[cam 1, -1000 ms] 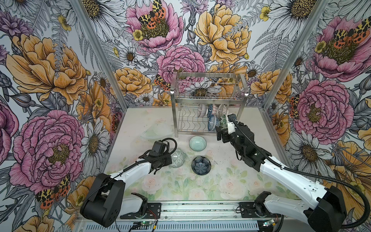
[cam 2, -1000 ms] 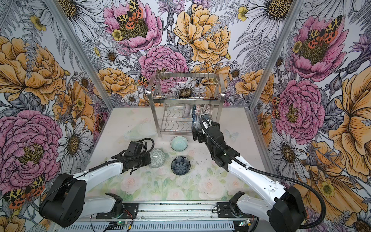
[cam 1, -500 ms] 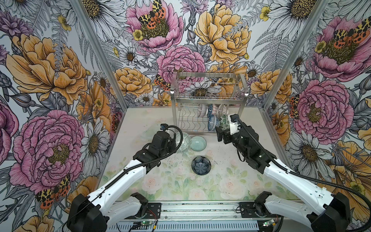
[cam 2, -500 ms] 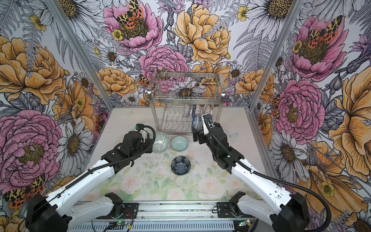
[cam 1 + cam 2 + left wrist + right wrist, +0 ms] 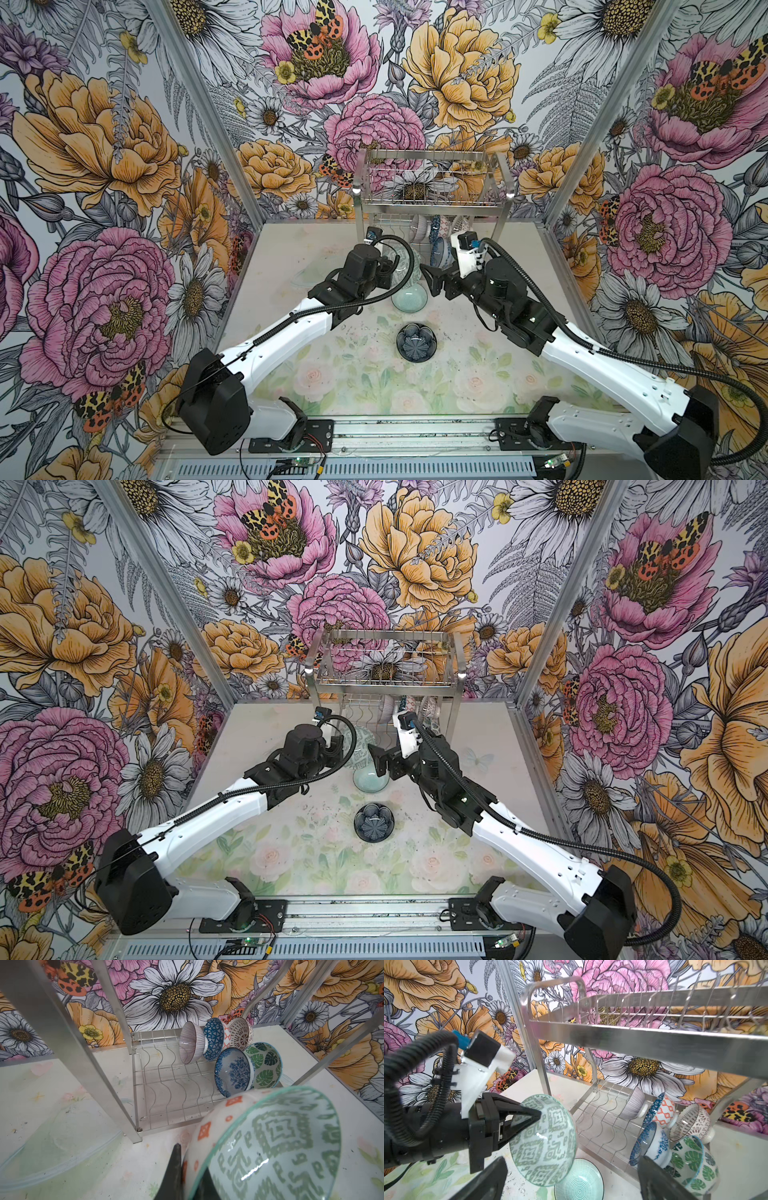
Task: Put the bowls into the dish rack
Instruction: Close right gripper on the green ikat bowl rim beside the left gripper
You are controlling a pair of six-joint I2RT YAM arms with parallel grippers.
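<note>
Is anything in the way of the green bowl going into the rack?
Nothing visible blocks it. The left gripper holds the grey-green bowl in front of the dish rack, and empty slots lie open ahead. The rack's front leg stands to one side, the blue floral bowl to the other.

Dish rack (image 5: 432,204) stands at 12 o'clock on the worktop (image 5: 332,374), backed against the rear wall. Five bowls stand on edge in its lower tier, all packed at the tier's 3 o'clock end. The back three bowls (image 5: 214,1041) form a row, and the front two bowls (image 5: 234,1070) sit just at their 6 o'clock. Left tool (image 5: 535,1115) clamps the rim of the held bowl (image 5: 276,1147), which is tilted on edge just at 6 o'clock of the tier's 9 o'clock half. Low bowl (image 5: 409,299) sits on the worktop just at 6 o'clock of the held bowl. Front bowl (image 5: 416,343) is at 6 o'clock of the low bowl, apart from it. Right tool (image 5: 432,281) is at 3 o'clock of the held bowl, near but not touching.
</note>
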